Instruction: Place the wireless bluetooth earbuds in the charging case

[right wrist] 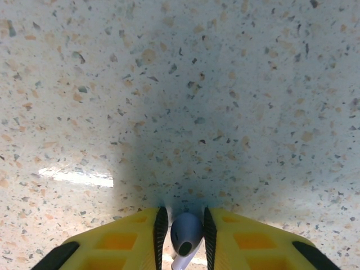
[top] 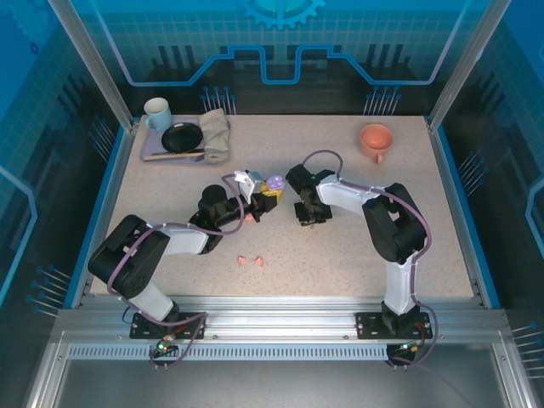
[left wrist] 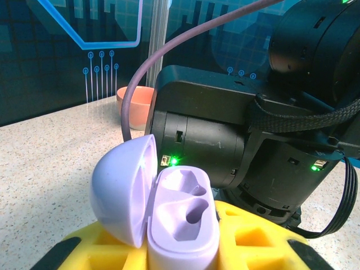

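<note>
Right hand (right wrist: 183,226): narrowly parted, its black pads (right wrist: 161,228) either side of a lilac earbud (right wrist: 187,232) but not yet closed on it, pointed down at the speckled desk (top: 382,238).
Lilac earbud: rounded head towards the wrist camera, stem pointing away from it; whether it touches the surface cannot be told.
Left hand (left wrist: 181,239): clamped on the lilac charging case (left wrist: 183,216), a yellow finger on either side of its base.
Lilac charging case: held upright off the desk at mid-table, lid (left wrist: 121,185) swung open to the left, two moulded wells facing up.
Hands together: in the overhead view the right hand sits just to the right of the case, close by but apart; the right arm's black wrist looms behind the case in the left wrist view.
Pink earbuds (top: 249,260): two lying side by side on the desk, nearer the arm bases than both hands.
Far right: a salmon cup (top: 376,138) standing alone.
Far left: a tray (top: 153,155) carrying a pale mug (top: 157,113), a black plate (top: 181,137) and a folded cloth (top: 216,133).
</note>
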Action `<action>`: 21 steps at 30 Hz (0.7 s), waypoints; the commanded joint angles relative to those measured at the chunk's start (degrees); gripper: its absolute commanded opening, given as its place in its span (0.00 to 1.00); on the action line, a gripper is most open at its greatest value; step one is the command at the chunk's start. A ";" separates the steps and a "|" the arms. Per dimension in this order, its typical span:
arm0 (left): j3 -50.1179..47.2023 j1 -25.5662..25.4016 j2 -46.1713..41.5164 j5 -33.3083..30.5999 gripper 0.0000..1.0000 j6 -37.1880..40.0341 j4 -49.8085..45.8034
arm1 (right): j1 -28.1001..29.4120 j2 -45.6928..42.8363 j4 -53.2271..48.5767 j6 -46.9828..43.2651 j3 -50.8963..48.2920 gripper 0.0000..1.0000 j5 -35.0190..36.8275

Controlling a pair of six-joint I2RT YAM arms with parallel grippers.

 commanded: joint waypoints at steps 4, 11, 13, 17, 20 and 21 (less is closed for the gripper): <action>0.80 0.41 -1.48 1.35 0.00 -0.69 0.57 | -0.31 -0.17 -0.50 0.53 -1.15 0.21 1.09; 0.98 0.42 -1.63 1.40 0.00 -0.68 0.30 | -0.14 -1.97 0.03 0.70 -2.55 0.16 1.44; 0.93 0.39 -1.63 1.42 0.00 -0.63 0.21 | -0.10 -2.72 -0.06 0.70 -2.54 0.15 1.53; 0.90 0.48 -1.66 1.46 0.00 -0.66 0.13 | -0.16 -4.61 -0.48 0.79 -2.35 0.14 1.96; 0.78 0.41 -1.75 1.45 0.00 -0.47 0.06 | -0.18 -6.69 -1.00 0.81 -2.18 0.14 2.49; 0.71 0.42 -1.80 1.41 0.00 -0.41 -0.04 | -0.14 -7.35 -1.22 0.82 -2.18 0.14 2.76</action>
